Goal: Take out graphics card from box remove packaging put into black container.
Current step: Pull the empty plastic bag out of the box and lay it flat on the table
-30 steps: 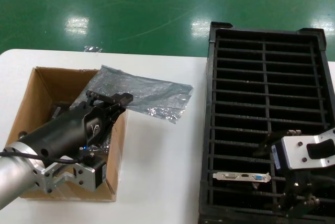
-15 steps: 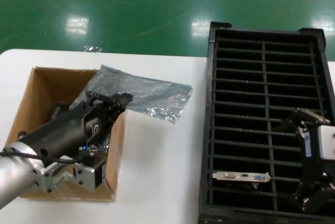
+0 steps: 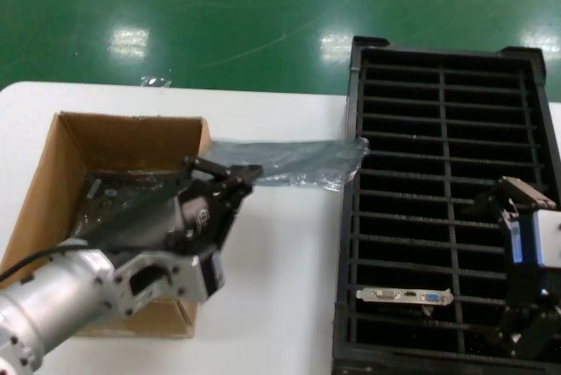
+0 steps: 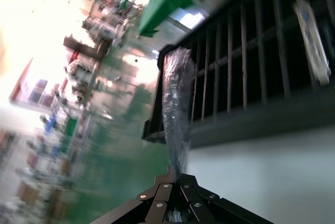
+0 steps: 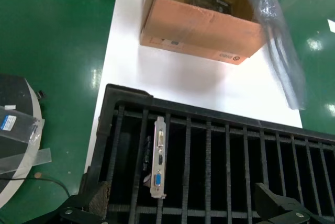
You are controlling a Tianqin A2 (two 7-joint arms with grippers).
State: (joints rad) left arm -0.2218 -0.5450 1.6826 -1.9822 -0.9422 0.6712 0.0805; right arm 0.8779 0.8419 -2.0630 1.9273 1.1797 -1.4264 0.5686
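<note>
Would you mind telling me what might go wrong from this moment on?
1. The left claw pinches the packaging by one end; it could slip out.
2. Its free end hangs at the black container rim and may snag there.
3. It might brush the graphics card already slotted.

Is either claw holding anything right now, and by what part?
The left gripper pinches the packaging by one end. The right gripper holds nothing, above the black container.

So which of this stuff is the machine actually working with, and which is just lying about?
In the job:
- packaging, pinched in the left tool
- box
- graphics card, standing in a slot
- black container
- right tool, open over the container

Lying about:
- white table
- small shiny scrap at the table's far edge
</note>
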